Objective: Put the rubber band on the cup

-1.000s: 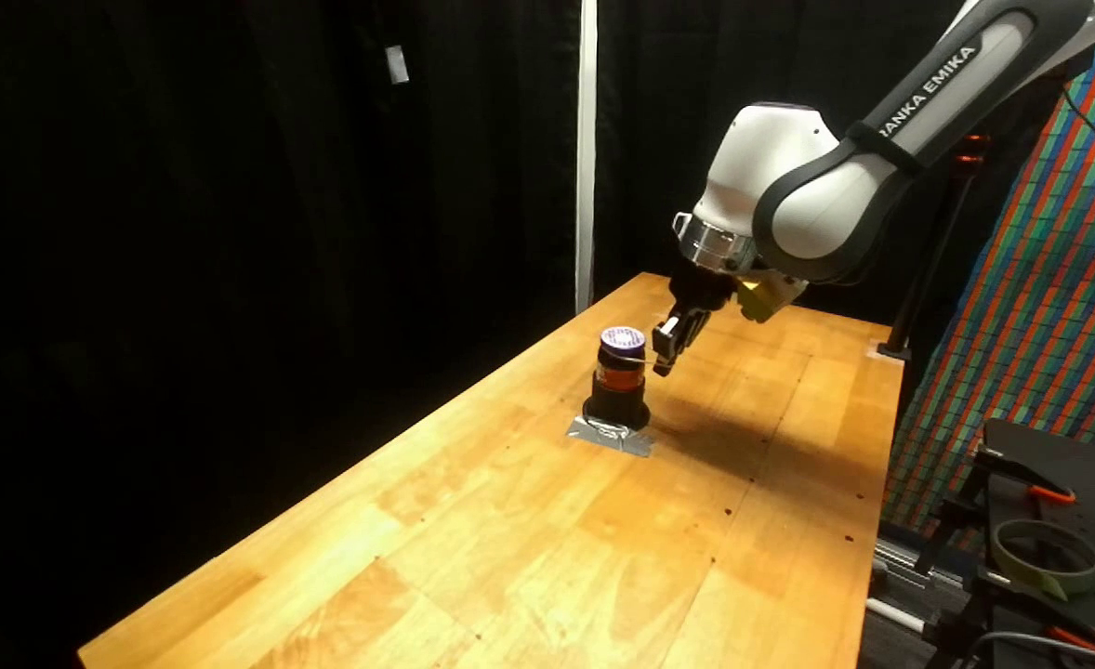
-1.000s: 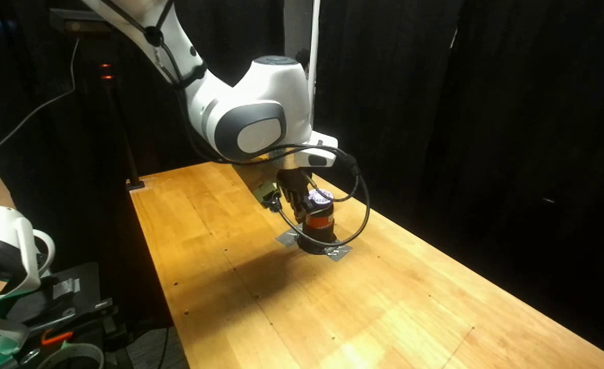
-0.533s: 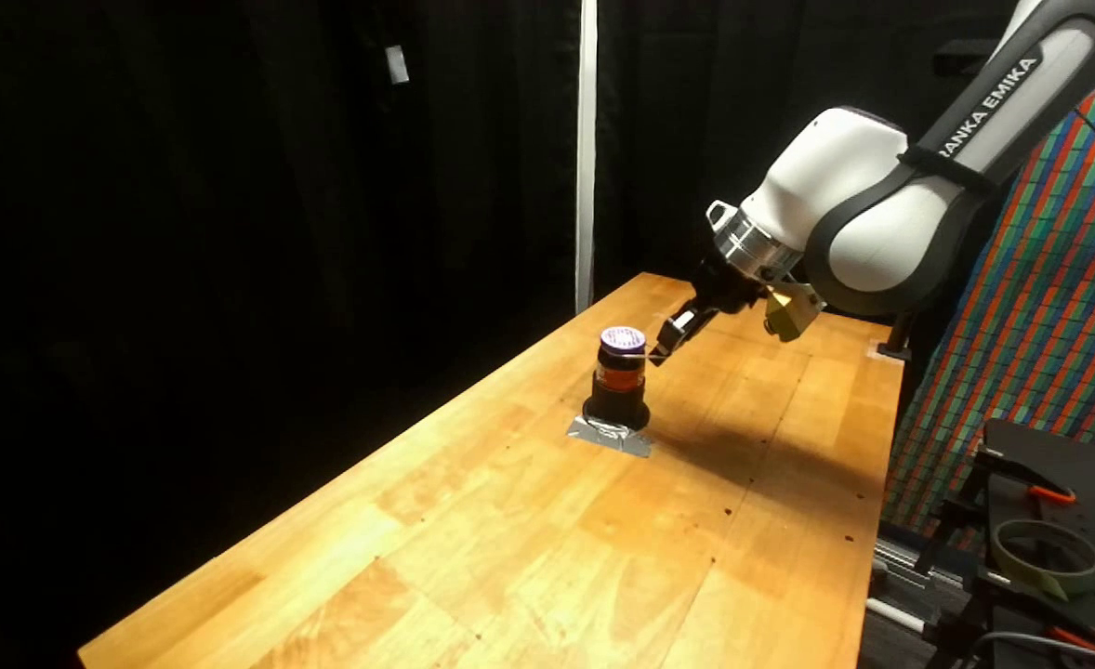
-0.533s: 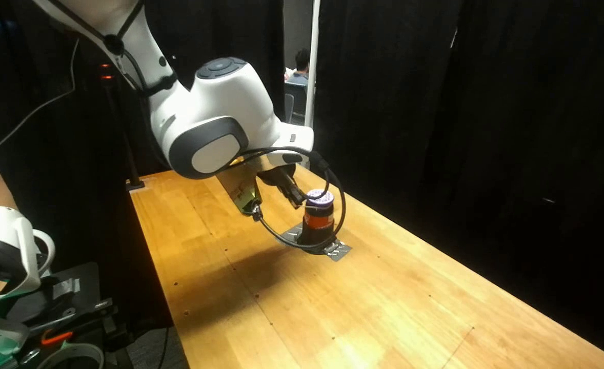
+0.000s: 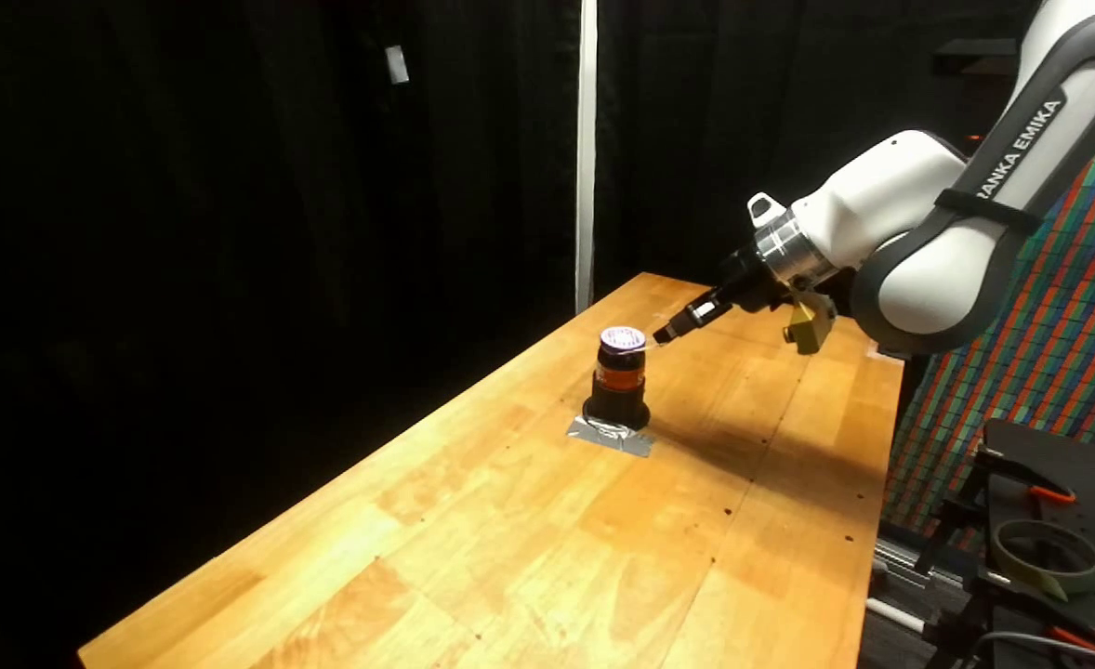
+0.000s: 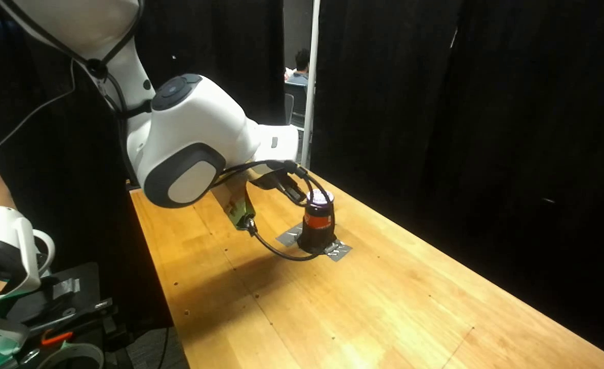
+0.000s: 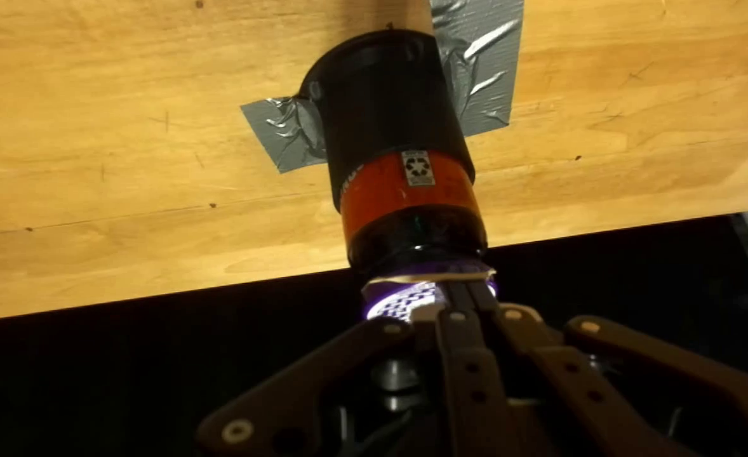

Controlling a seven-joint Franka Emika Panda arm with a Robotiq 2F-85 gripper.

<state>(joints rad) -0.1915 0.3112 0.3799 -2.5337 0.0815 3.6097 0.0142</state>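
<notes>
Rubber band (image 7: pixel 406 278) across cup (image 7: pixel 385 184), pinched in pincer (image 7: pixel 467 295); recycling-mark label (image 7: pixel 418 167); arm (image 5: pixel 901 195) reads "EMIKA".

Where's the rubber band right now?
In the wrist view, just right of centre, the rubber band crosses the cup near its upper end, at the gripper. In an exterior view, it runs rightward from the cup to the fingertips.

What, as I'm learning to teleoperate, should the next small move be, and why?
Perhaps open the gripper slightly. It is shut, and the rubber band stretches from its tip to the upper part of the cup, so release may leave the band there, as the task wants.
</notes>
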